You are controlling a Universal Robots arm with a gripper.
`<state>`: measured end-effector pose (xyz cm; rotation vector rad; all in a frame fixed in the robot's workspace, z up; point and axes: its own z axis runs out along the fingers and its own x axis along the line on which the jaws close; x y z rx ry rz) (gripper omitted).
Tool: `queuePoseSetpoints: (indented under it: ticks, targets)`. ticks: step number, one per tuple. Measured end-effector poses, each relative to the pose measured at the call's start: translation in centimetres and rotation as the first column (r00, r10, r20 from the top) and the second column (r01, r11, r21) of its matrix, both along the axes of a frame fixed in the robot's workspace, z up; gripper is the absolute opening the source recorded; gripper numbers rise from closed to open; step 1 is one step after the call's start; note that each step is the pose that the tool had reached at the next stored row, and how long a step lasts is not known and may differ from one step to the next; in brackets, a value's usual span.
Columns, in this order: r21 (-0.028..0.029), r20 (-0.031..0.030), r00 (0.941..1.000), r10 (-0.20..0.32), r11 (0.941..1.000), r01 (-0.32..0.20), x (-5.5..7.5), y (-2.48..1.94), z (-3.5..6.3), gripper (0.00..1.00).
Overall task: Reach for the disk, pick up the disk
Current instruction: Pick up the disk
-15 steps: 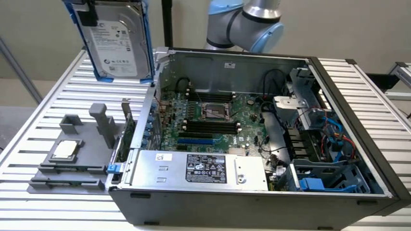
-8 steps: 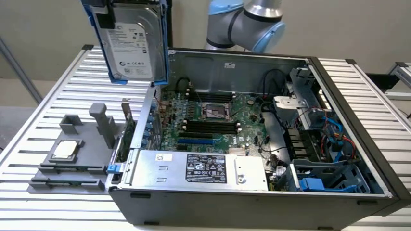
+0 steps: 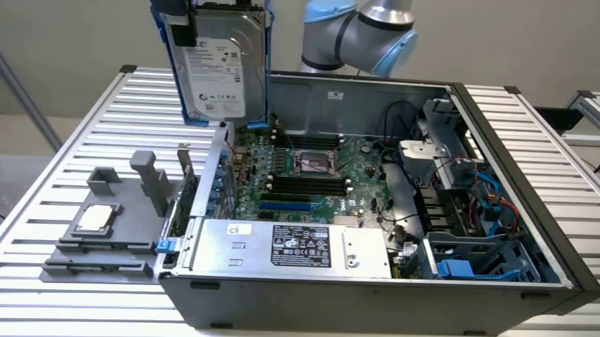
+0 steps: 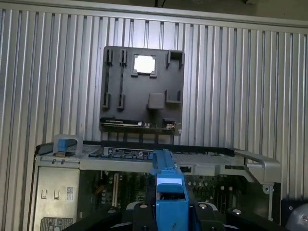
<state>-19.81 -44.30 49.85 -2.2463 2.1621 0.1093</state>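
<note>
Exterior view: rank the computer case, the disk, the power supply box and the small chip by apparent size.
1. Computer case, largest.
2 and 3. Disk and power supply box: unsure, since the disk is raised and nearer the camera.
4. Small chip, smallest.

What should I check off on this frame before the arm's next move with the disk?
1. Disk lifted above the computer case: ok.
2. Disk hangs upright, label readable: ok.
3. Blue frame centred in the wrist view: ok.
4. Pincer's hold on the disk: ok.
5. Disk apart from the motherboard and power supply: ok.
6. Grey fixture with the chip apart from the disk: ok.
</note>
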Motion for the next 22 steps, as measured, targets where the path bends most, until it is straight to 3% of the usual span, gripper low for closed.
queuePoseSetpoints:
  ticks: [22]
  targets:
    - [0.0068, -0.0126, 0.9999, 0.0, 1.0, 0.0, 8.3, -2.91, 0.0, 0.33]
